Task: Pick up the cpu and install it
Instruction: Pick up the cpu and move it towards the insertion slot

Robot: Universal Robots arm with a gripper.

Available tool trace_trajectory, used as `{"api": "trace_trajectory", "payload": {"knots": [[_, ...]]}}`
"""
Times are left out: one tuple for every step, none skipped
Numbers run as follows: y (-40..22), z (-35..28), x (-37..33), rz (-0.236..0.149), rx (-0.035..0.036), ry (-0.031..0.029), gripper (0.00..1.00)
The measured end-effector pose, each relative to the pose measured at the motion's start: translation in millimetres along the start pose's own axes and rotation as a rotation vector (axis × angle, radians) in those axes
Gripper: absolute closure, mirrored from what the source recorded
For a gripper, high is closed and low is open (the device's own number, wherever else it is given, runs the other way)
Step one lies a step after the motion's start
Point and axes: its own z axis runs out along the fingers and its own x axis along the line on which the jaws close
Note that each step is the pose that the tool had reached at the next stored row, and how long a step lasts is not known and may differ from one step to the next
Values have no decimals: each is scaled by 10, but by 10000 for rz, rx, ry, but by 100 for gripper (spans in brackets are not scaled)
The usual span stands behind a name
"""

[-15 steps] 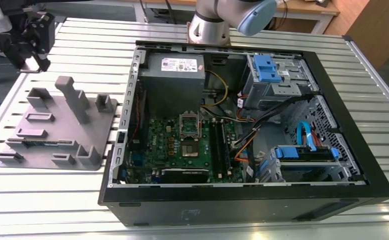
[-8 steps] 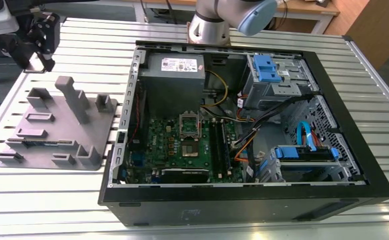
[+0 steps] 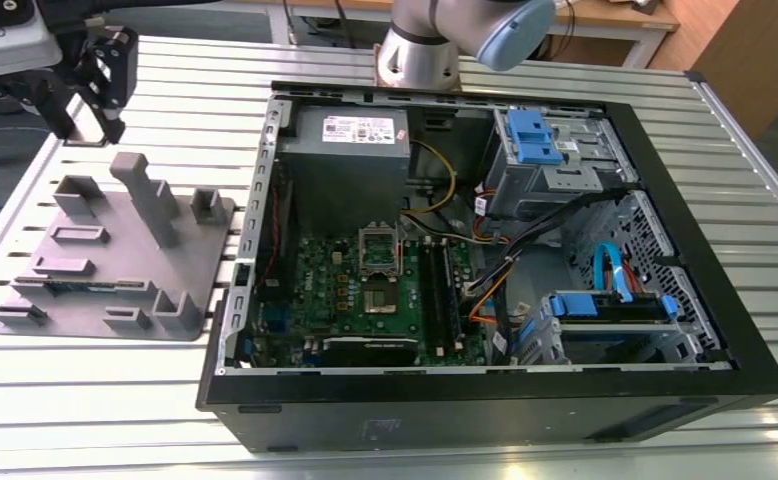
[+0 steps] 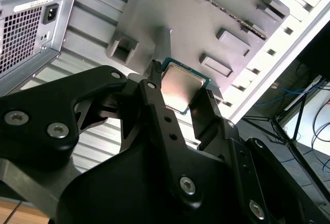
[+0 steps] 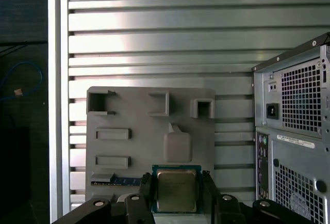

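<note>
Jaws: clenched on the cpu (image 5: 176,190), one of the fingers (image 5: 146,190) on each of two opposite edges.
Cpu: held in the gripper (image 4: 180,91), silver lid turned towards both wrist cameras, green rim showing around it.
Gripper place: at the far corner of the table (image 3: 96,400), on the exterior view's left; the gripper (image 3: 92,100) hangs above and behind the holder (image 3: 96,260).
Cpu to holder: apart, lifted clear, judging by the grey holder (image 5: 134,115) lying well behind the chip in both wrist views.
Key relation: the socket (image 3: 378,250) lies well apart from the jaws, towards the exterior view's right, down inside the open case (image 3: 709,200) on the green board (image 3: 349,300).
Axis: the chip is near square, so no long side; its flat face seems roughly level with the table.
Socket state: frame looks open, though I cannot tell for sure.
Surface: ribbed metal slats, bright with glare.
Room: case wall, drive bays and loose cables crowd the socket's sides; the arm (image 3: 456,40) stands behind the case.
Progress: pick-up looks done; install not yet done.
</note>
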Motion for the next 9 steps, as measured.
{"api": "trace_trajectory", "payload": {"knots": [[1,-1,-19,0,1,1,53],[1,-1,-38,-1,1,1,53],[2,-1,-58,-1,1,1,53],[3,-1,-78,-1,0,0,53],[4,-1,-99,0,0,0,53],[5,-2,-119,0,1,1,53],[5,-2,-139,0,0,0,53],[6,-2,-159,0,0,0,53],[7,-2,-179,0,0,0,53]]}}
